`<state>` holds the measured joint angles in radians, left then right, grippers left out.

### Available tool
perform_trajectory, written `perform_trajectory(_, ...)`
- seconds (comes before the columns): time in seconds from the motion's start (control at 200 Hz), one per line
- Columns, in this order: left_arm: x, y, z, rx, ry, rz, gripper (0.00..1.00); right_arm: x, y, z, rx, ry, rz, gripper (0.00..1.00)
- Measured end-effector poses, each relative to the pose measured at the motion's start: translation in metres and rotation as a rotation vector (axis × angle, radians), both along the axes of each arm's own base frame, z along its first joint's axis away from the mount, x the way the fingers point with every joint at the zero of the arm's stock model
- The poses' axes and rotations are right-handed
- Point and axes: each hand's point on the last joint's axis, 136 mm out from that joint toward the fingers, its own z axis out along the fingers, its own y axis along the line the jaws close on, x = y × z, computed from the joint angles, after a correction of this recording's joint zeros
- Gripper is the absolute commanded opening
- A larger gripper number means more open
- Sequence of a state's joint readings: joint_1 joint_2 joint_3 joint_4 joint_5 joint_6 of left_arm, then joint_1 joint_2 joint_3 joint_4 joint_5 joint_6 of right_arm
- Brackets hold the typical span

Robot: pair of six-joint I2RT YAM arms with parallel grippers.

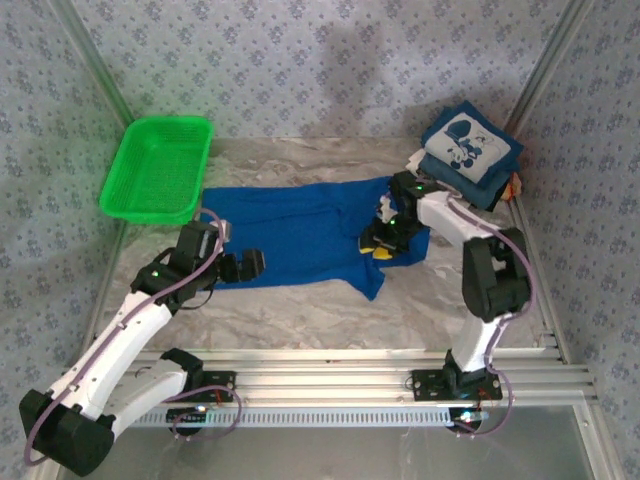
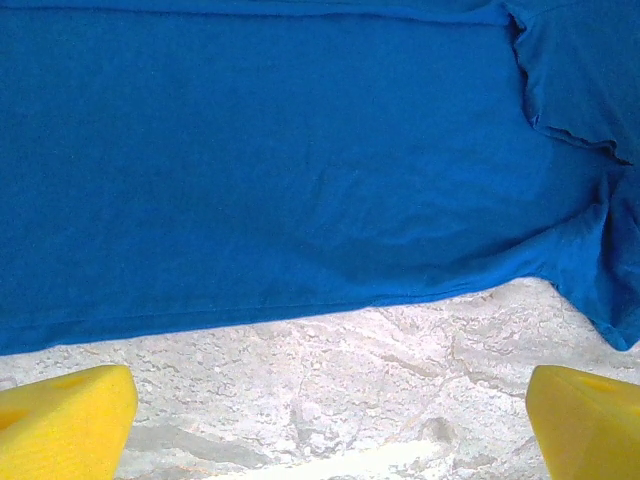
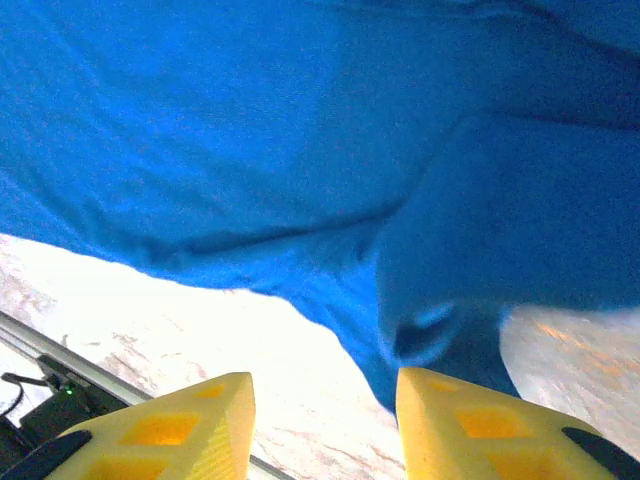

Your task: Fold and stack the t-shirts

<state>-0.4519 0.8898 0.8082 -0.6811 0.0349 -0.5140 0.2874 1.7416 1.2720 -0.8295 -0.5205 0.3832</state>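
Crinkled silvery tabletop [image 1: 300,312] (patterned walls [image 1: 300,60] around) under blue t-shirt [image 1: 290,235]; left gripper [image 1: 254,265], right gripper [image 1: 379,245] spread.

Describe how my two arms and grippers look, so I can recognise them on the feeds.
Both the left arm and right arm have white shells between black joints, small green lights, and a pale lilac cable looping alongside. The left gripper and right gripper carry yellow wedge-shaped fingers with square recesses.

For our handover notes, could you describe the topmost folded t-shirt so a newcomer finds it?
At the far right corner of the table sits a stack of folded shirts. The top one, the navy t-shirt, alone shows a white cartoon print.
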Motion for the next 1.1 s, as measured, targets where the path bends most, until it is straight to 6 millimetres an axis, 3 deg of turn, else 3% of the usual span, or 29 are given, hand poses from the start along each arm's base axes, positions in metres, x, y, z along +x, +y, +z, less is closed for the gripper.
perform_trajectory(0.135, 0.000, 0.001, 0.000, -0.002, 0.000, 0.008, 1.00, -0.004, -0.032, 0.015, 0.027, -0.060, -0.083, 0.41)
perform_trajectory(0.27, 0.003, 0.003, 0.001, -0.004, -0.005, 0.022, 1.00, -0.008, -0.051, -0.006, 0.028, -0.029, -0.121, 0.36)
perform_trajectory(0.38, 0.005, 0.007, 0.000, -0.002, -0.001, 0.039, 1.00, -0.008, -0.049, -0.026, 0.030, 0.001, -0.104, 0.31)
perform_trajectory(0.65, 0.006, 0.016, 0.001, -0.001, 0.001, 0.072, 1.00, 0.000, -0.039, -0.057, 0.021, 0.035, -0.071, 0.31)
perform_trajectory(1.099, 0.001, 0.026, 0.008, -0.009, -0.018, 0.100, 1.00, 0.009, -0.022, -0.063, -0.053, 0.016, 0.012, 0.32)
